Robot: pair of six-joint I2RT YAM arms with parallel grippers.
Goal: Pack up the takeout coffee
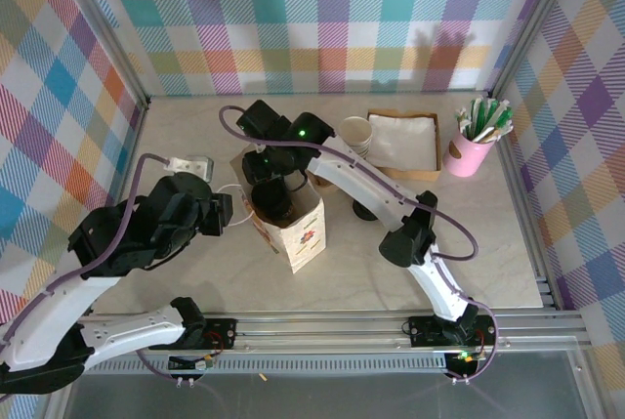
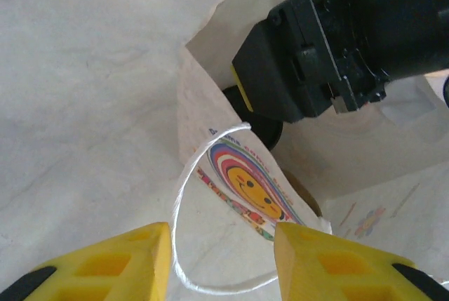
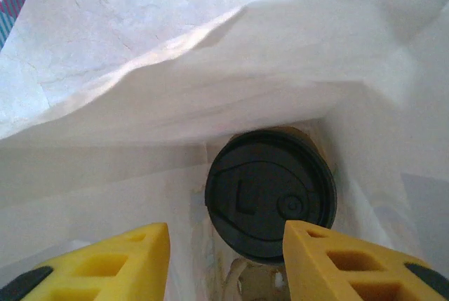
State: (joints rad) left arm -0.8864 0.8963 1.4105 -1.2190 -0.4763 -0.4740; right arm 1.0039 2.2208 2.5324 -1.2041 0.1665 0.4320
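Observation:
The takeout coffee [image 3: 270, 192] stands deep inside the printed paper bag [image 1: 298, 233], its round black lid facing up; the sides are hidden. My right gripper [image 3: 226, 262] hangs open in the bag's mouth above the lid, its yellow fingers clear of the cup. From above, that gripper [image 1: 269, 173] sits over the bag's open top. My left gripper [image 2: 223, 259] is open at the bag's left side. The white string handle [image 2: 181, 203] loops between its fingers, which are not closed on it. The smiley print [image 2: 256, 185] faces this gripper.
A stack of lidless cups [image 1: 357, 134] and a cardboard tray of napkins [image 1: 405, 141] stand behind the bag. A pink cup of sticks [image 1: 474, 146] is at the back right. A small grey camera mount sits on the left wrist. Black lids [image 1: 364, 211] sit under the right arm.

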